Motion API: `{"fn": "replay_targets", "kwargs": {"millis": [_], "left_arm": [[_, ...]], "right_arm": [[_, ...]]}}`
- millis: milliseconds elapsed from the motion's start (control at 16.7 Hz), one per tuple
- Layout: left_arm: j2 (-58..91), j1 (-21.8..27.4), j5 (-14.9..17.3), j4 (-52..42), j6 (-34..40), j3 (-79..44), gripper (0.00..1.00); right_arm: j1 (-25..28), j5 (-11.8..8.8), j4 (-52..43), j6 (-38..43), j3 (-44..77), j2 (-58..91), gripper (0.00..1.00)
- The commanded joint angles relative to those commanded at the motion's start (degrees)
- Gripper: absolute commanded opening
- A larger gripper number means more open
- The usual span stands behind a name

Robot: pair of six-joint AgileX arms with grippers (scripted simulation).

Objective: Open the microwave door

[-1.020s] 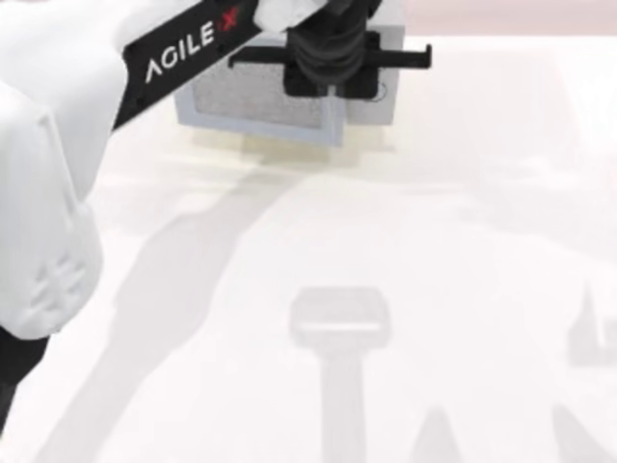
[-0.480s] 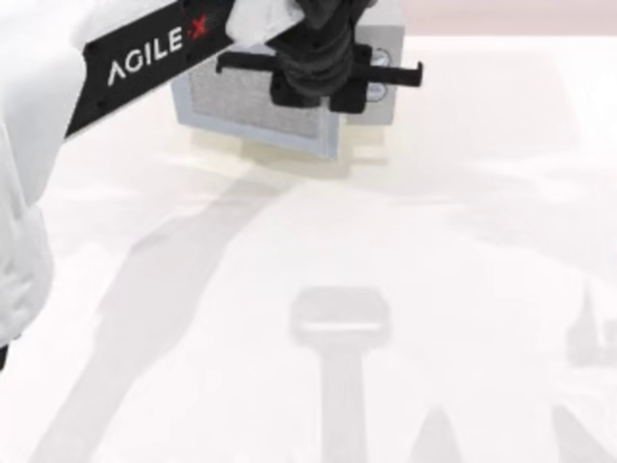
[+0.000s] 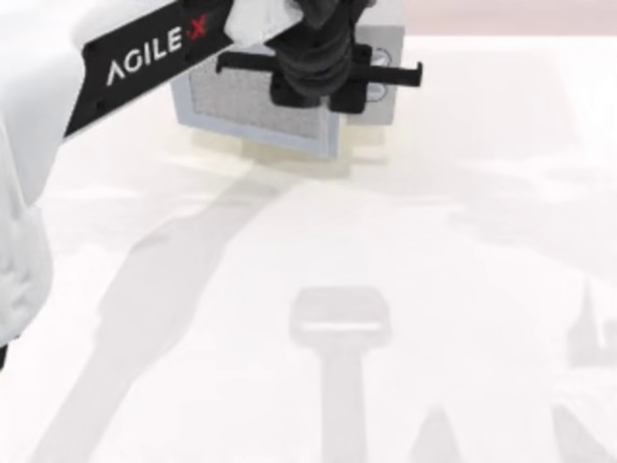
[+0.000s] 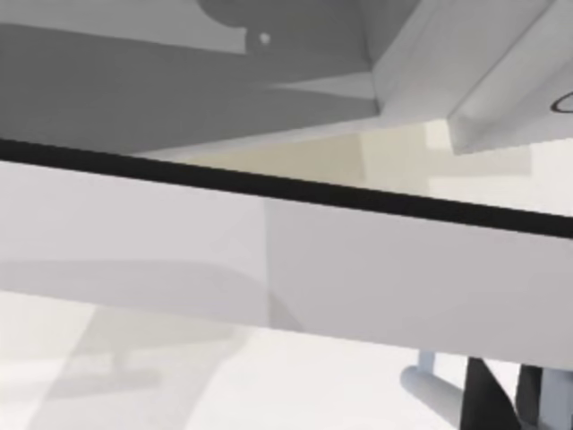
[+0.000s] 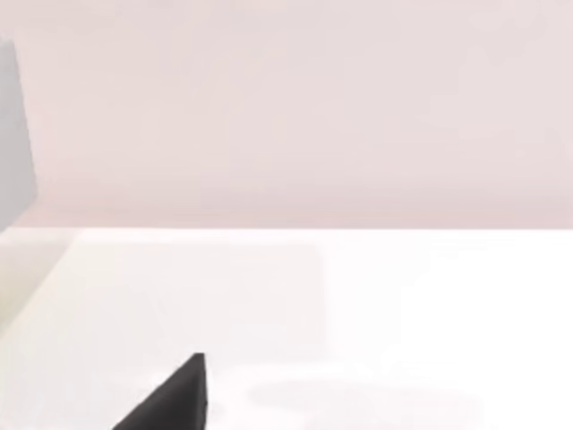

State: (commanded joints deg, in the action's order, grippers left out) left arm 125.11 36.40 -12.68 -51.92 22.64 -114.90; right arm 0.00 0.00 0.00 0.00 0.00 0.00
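The light-grey microwave (image 3: 382, 111) stands at the table's far edge, its two knobs on the right front strip. The microwave door (image 3: 241, 106) with its speckled mesh window stands slightly ajar, the edge next to the knobs swung out from the body. My left gripper (image 3: 323, 92) hangs in front of that edge. In the left wrist view the door (image 4: 358, 269) fills the middle, and my left gripper (image 4: 503, 405) is shut on the pale bar handle (image 4: 430, 387). My right gripper (image 5: 183, 403) is parked out of the top view, over bare table.
A pale pink wall (image 5: 286, 107) rises behind the white table (image 3: 434, 270). Shadows of the arms fall across the table's middle and right. A grey side of the microwave (image 5: 13, 134) shows at the edge of the right wrist view.
My left arm has drawn back to the left, and the door's free edge has swung a little farther out from the microwave. Over the last half second almost nothing moved.
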Motion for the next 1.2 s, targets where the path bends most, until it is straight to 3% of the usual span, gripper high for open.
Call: {"fn": "replay_targets", "kwargs": {"millis": [1200], "left_arm": [[-2.44, -0.24, 1.14, 1.97, -2.26, 3.64, 0.00]], "right_arm": [[0.00, 0.00, 0.00, 0.00, 0.00, 0.00, 1.00]]}}
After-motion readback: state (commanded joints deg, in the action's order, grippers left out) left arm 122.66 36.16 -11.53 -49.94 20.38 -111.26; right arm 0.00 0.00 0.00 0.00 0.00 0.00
